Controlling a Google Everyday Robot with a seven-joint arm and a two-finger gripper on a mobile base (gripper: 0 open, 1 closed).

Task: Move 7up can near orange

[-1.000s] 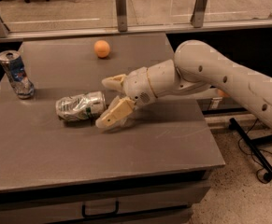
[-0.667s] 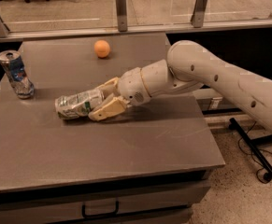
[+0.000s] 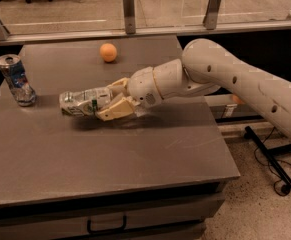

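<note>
Gripper (image 3: pixel 105 102) holds crushed silver aluminium 7up can (image 3: pixel 77 103) just above grey worktop (image 3: pixel 110 164); we judge transfer toward small round orange fruit (image 3: pixel 108 52) remains outstanding.

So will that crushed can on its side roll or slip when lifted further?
Probably light: the 7up can looks crushed. Its dents likely stop rolling and give the hand, closed around it mid-table, some grip, though thin metal may buckle further.
</note>
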